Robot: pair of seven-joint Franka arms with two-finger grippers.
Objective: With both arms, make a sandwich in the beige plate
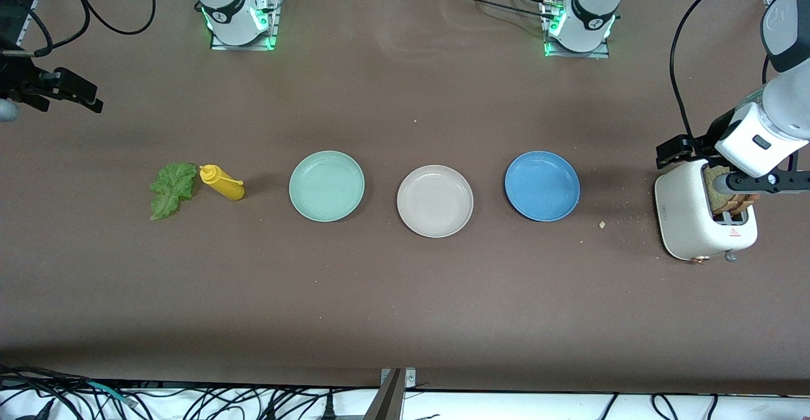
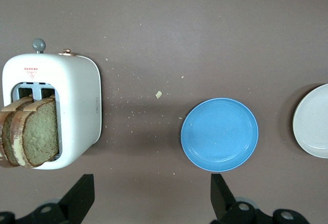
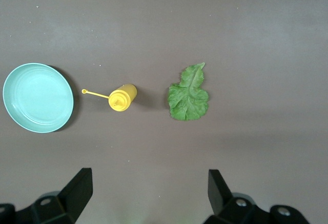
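So we've got the beige plate [image 1: 435,200] sitting flat near the middle of the brown counter [image 1: 405,293], between the mint green plate [image 1: 326,186] toward the right arm's end and the blue plate [image 1: 542,186] toward the left arm's end; it's a touch nearer the front camera than its two neighbours, and being round it has no long axis to speak of. All three plates are bare and well apart from each other. The sandwich parts are scattered: the lettuce leaf [image 1: 171,189] lies flat out at the right arm's end, its long axis running roughly toward and away from the front camera, and a yellow squeeze bottle [image 1: 221,182] stands upright just beside it, nozzle pointing at the green plate in the right wrist view. The two bread slices [image 2: 31,134] stand upright in the slots of a white toaster [image 1: 686,217] at the left arm's end, with crumbs [image 1: 602,224] dotted between it and the blue plate. Our left tool [image 2: 151,196] hangs over the toaster area with its fingers wide apart and holding nothing; the right tool [image 3: 148,193] hangs over the counter near the lettuce and bottle, fingers also spread and holding nothing. Loads of open counter in front of the plates, and cables trail along the edge nearest the front camera.
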